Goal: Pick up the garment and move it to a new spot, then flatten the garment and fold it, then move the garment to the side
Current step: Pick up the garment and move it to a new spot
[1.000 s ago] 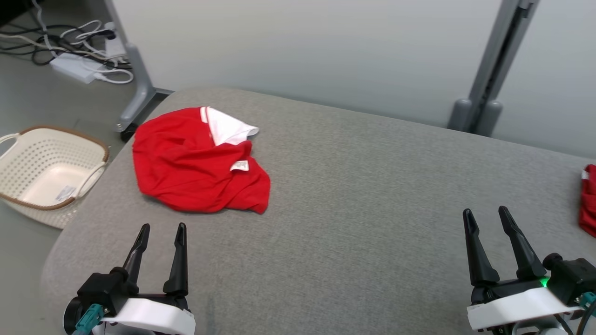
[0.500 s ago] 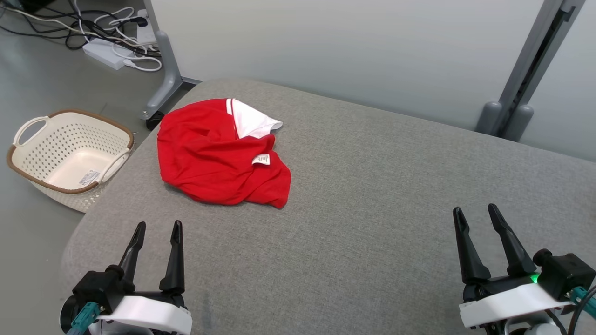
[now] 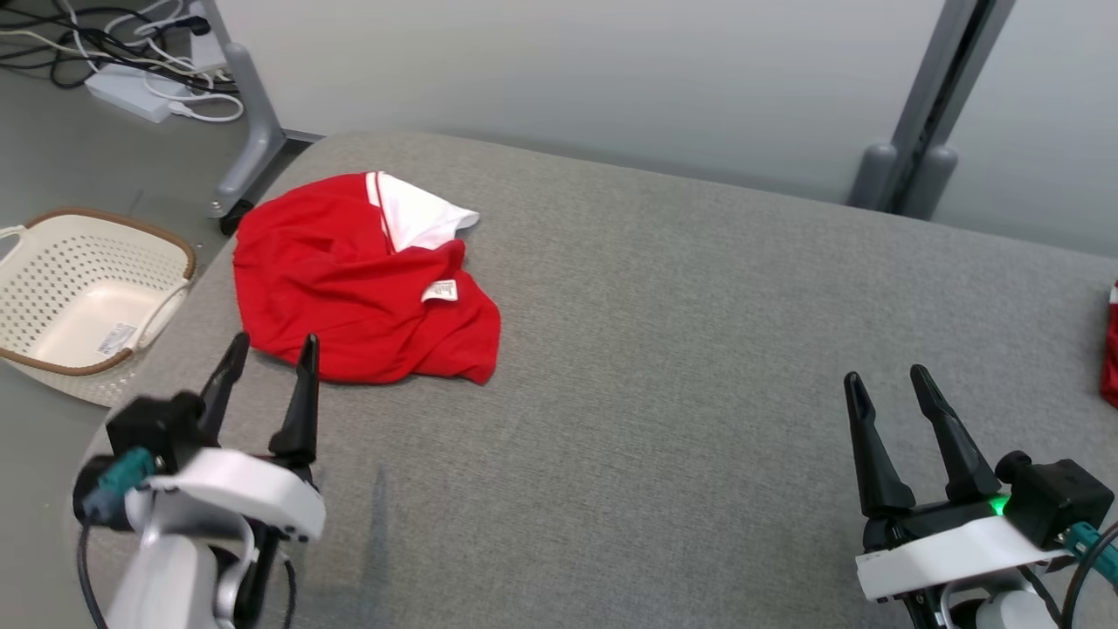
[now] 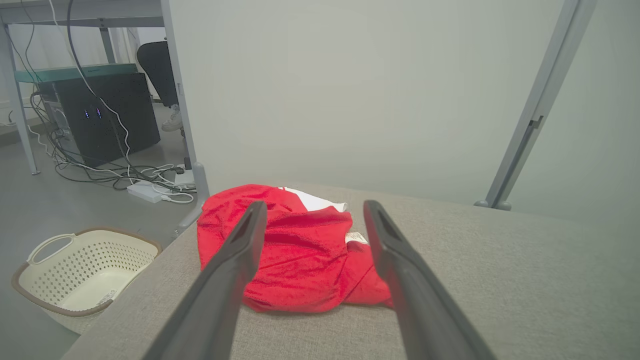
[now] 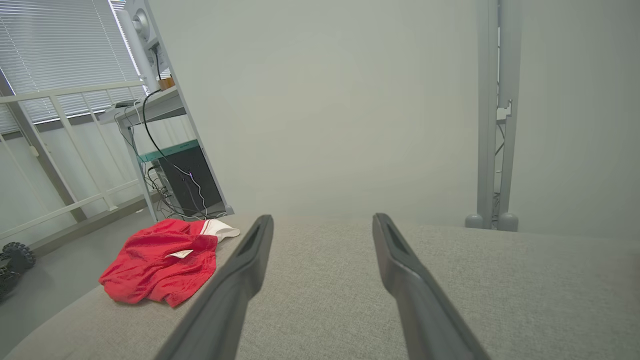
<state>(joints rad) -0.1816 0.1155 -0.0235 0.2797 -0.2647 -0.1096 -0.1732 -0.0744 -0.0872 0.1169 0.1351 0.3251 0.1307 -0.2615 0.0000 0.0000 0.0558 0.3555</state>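
- Head view: red garment [image 3: 349, 288] lies crumpled on the far left part of the grey padded table [image 3: 664, 349], with a white panel at its far edge and a small white label on top.
- Left gripper [image 3: 273, 339] at lower left, fingers apart, nothing between them. Its tips are just short of the garment's near edge and not touching it.
- Right gripper [image 3: 884, 374] at lower right, fingers apart and empty, well apart from the garment.
- Cream perforated basket [image 3: 52, 279] sits on the floor left of the table. Another red cloth [image 3: 1111, 349] is cut off at the right edge.
- Left wrist view: left gripper [image 4: 314, 205] fingers spread, with the garment [image 4: 300, 260] framed between and beyond them on the table. Basket [image 4: 90, 250] at lower left, dark computer tower [image 4: 105, 115] and cables behind it.
- Right wrist view: right gripper [image 5: 322, 217] fingers spread over bare table. Garment [image 5: 155, 265] is far off to the left near the table edge.
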